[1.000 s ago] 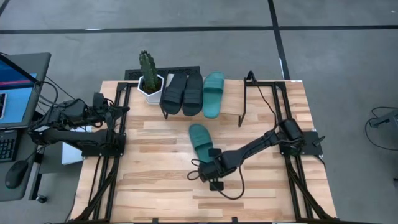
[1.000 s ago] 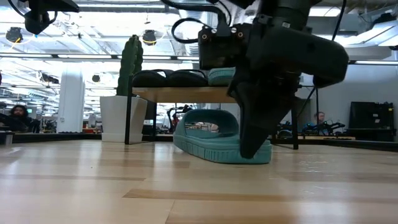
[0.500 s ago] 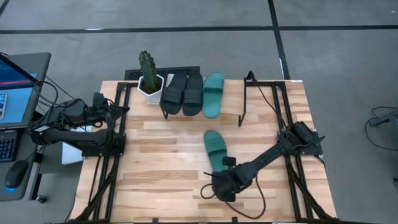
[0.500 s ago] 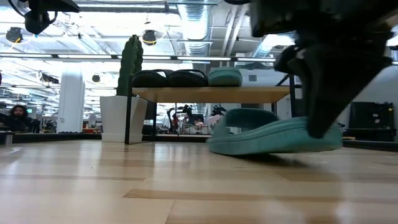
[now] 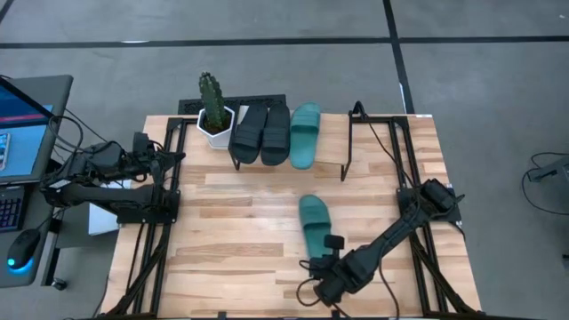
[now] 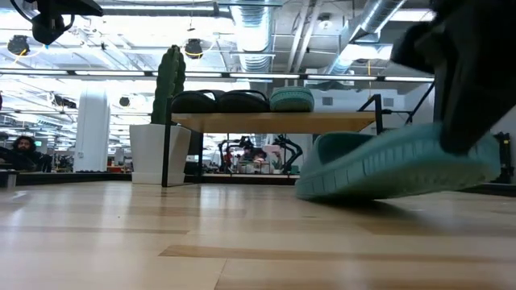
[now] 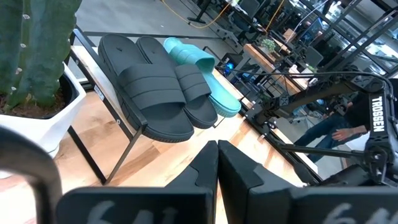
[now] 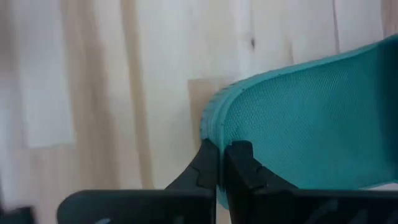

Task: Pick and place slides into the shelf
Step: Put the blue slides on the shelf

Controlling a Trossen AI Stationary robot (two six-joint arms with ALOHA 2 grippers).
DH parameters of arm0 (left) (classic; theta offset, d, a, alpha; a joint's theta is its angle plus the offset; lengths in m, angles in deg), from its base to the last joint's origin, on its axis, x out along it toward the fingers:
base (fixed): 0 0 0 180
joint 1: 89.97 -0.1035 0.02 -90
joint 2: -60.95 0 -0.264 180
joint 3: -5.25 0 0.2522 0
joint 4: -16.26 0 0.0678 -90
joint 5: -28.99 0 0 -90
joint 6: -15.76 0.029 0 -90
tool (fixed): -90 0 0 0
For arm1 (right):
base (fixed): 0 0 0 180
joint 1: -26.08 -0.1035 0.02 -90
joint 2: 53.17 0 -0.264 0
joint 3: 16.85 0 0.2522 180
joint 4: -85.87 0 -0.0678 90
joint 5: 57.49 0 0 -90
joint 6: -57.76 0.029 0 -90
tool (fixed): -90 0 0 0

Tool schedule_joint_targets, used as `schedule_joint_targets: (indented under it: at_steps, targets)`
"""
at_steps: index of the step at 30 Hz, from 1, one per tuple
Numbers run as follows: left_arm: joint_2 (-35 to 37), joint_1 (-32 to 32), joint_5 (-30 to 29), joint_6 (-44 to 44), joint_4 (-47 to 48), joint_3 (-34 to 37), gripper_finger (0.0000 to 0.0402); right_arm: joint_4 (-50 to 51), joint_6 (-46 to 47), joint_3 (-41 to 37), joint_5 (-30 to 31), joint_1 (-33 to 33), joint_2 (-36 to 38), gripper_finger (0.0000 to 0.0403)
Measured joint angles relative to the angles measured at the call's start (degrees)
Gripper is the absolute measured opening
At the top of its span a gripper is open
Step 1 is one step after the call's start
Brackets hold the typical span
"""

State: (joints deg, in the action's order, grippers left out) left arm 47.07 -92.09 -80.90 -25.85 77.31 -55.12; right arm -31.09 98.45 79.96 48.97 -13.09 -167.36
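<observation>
While high view hides grasp, right fingers (image 8: 221, 163) pinch teal slide (image 8: 311, 124); left fingers (image 7: 217, 163) clenched.

Your right arm reaches low across the table, and its tool (image 5: 331, 258) is pinched tight on the heel of a teal slide (image 5: 314, 223). Your left arm is folded up at the table's left side, its tool (image 7: 217, 163) closed and holding nothing.

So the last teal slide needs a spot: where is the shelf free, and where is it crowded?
The shelf is bare on its right end, between the shelved teal slide and the frame leg. Its left end is crowded: two black slides beside the cactus pot.
</observation>
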Motion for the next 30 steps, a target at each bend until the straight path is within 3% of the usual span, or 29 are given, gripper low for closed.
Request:
schedule_joint_targets:
  at_steps: [23,30]
  targets:
    - [0.0,0.0,0.0,0.0,0.0,0.0,0.0000,10.7,-0.5,17.4,9.4,-7.1,0.0,0.0001]
    - [0.0,0.0,0.0,0.0,0.0,0.0,0.0000,15.2,-0.3,24.2,15.8,-10.6,0.0,0.0001]
